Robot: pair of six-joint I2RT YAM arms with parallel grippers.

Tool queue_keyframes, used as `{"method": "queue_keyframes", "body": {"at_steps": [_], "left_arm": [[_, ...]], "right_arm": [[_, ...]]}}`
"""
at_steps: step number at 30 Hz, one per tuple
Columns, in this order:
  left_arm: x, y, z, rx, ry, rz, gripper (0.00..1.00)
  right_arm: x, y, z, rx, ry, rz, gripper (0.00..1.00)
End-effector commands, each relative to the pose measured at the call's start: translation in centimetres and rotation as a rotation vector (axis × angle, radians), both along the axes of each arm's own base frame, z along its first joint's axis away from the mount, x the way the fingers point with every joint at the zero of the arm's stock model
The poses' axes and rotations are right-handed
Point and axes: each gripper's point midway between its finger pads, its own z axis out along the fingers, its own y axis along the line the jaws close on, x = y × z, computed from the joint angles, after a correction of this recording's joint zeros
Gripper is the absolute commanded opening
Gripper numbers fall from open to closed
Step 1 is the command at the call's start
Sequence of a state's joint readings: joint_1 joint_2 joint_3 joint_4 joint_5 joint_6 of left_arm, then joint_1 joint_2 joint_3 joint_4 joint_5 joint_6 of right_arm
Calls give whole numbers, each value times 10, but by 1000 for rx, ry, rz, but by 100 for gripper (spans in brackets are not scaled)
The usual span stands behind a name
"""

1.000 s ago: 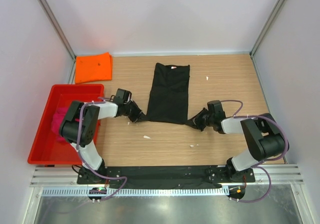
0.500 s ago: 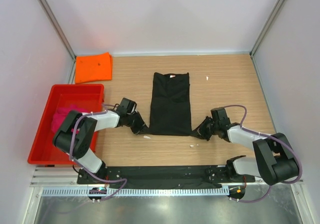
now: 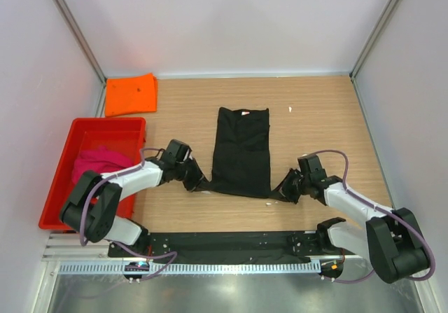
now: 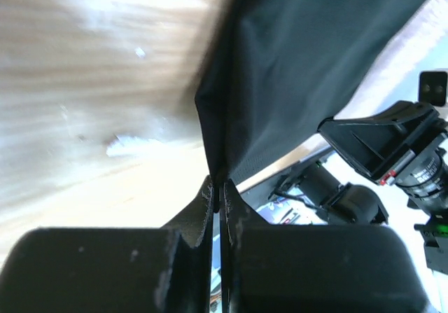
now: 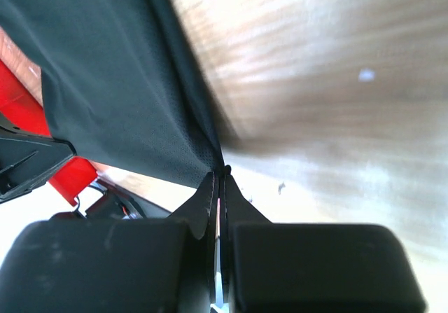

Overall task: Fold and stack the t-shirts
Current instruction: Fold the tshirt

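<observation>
The black t-shirt (image 3: 241,152) lies folded into a long strip in the middle of the table, its collar with the white tag at the far end. My left gripper (image 3: 200,184) is shut on its near left corner (image 4: 210,127). My right gripper (image 3: 275,193) is shut on its near right corner (image 5: 203,138). The near hem is stretched between them. The orange t-shirt (image 3: 130,94) lies folded at the far left. The magenta-pink t-shirt (image 3: 96,163) sits crumpled in the red tray (image 3: 59,187).
The red tray stands along the left edge of the table. Small white scraps (image 3: 290,108) lie on the wood. White walls enclose the far and side edges. The black base rail (image 3: 231,243) runs along the near edge.
Both grippers have pulled the black t-shirt's near corners toward the near edge of the table. The whole shirt has slid nearer with them.
</observation>
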State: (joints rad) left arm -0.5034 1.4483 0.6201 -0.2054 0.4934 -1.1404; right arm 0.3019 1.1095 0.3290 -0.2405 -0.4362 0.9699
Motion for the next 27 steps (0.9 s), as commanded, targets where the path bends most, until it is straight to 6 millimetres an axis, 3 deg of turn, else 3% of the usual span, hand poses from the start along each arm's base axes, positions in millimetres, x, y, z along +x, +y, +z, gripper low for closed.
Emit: {"method": "queue_keyframes", "body": {"at_steps": [1,10,17,23,27], "left_arm": [[-12,5,4,9,17,17,0],[-39,7,1,3,43,7,0],[-60,4,11,-23,45,9,0],[-83,13,31,-64,63,57,0],[-81,21,49,-47,6,78,0]], "right_arm": [[-14,-2,4,-9,13,35,1],[-33,0,4,3,21,46,1],[-53,3,8,-2,40,72,1],[-66,3,29,21,34,75,1],[-70,4,49,42,34,75,1]]}}
